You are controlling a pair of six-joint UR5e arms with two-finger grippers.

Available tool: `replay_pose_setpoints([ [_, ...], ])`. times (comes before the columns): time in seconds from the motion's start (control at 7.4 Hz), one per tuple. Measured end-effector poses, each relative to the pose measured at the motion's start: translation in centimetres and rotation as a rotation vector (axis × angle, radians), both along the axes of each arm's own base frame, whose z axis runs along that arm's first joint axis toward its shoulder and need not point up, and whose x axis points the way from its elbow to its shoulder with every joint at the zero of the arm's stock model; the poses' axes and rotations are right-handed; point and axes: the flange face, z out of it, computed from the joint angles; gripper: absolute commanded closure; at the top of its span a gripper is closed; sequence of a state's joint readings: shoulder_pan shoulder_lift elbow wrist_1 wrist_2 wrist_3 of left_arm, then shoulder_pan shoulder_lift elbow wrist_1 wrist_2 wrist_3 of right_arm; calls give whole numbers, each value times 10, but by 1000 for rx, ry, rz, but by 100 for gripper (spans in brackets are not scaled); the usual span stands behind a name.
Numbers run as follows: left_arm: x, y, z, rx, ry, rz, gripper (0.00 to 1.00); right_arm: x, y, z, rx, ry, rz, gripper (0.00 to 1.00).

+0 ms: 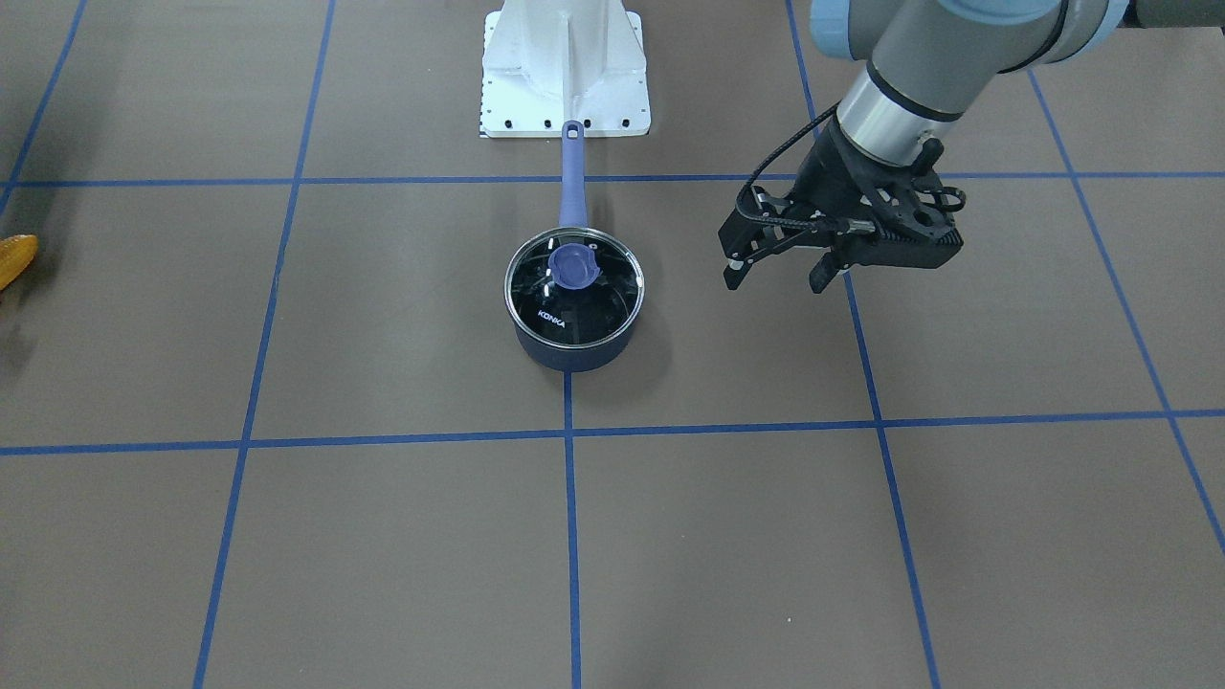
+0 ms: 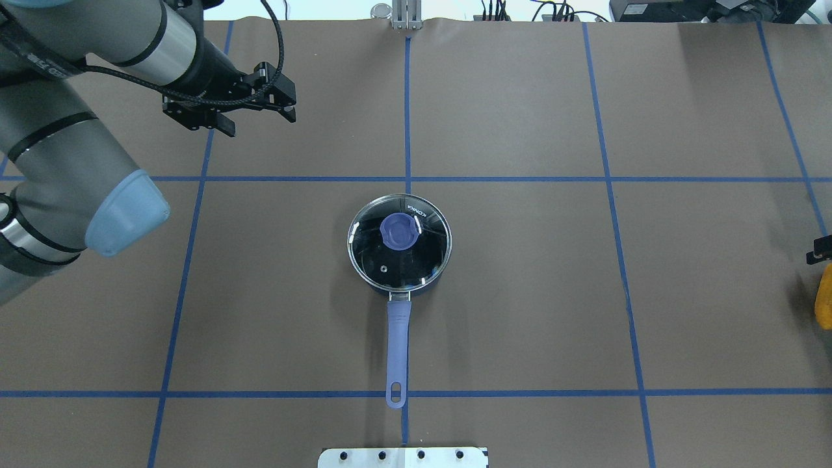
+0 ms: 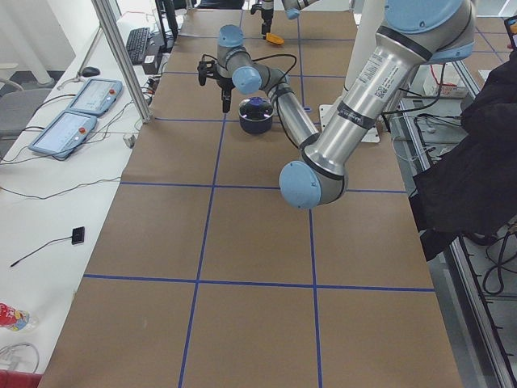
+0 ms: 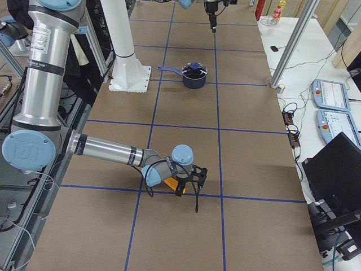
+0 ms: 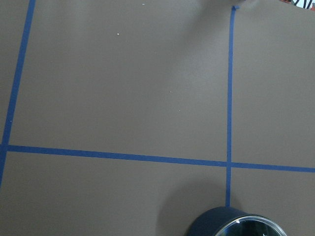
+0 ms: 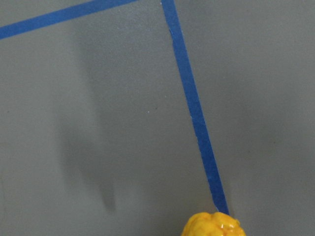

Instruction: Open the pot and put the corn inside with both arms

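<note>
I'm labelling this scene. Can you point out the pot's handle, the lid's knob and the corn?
pot handle (image 2: 397,348): overhead view, middle of the grip.
lid knob (image 2: 398,232): overhead view, centre of its top.
corn (image 1: 13,258): front-facing view, the end showing at the picture's edge.

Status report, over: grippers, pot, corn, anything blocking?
Left gripper open, empty, apart from pot. Right gripper at corn, grip unclear. Glass lid on pot, blocking entry.

The dark navy pot (image 1: 572,354) stands upright before the white base (image 1: 565,67), glass lid (image 1: 605,304) on, its periwinkle handle (image 1: 572,177) pointing at that base. The yellow-orange corn (image 1: 14,258) is far to the base's right.
</note>
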State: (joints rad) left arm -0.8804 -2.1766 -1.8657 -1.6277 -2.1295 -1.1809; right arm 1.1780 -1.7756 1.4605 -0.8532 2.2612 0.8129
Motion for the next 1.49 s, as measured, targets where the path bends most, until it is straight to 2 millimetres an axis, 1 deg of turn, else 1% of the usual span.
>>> replay_pose_setpoints([
  [0.27,13,4,-9,-9,4,-8,3,-1,3,4,3,0,-2,0],
  [0.54,20,5,-13,-9,4,-9,3,1,9,6,16,-11,0,0],
  [0.95,23,3,-12,-11,0,-9,3,9,30,14,32,-23,0,0],
  [1.08,24,2,-13,-12,0,-8,3,11,36,17,33,-23,-1,2],
  [1.35,26,-1,-15,-13,-1,-9,3,14,48,22,42,-25,-11,26],
  [1.49,27,-1,-14,-15,-3,-9,2,14,52,25,44,-24,-19,33],
])
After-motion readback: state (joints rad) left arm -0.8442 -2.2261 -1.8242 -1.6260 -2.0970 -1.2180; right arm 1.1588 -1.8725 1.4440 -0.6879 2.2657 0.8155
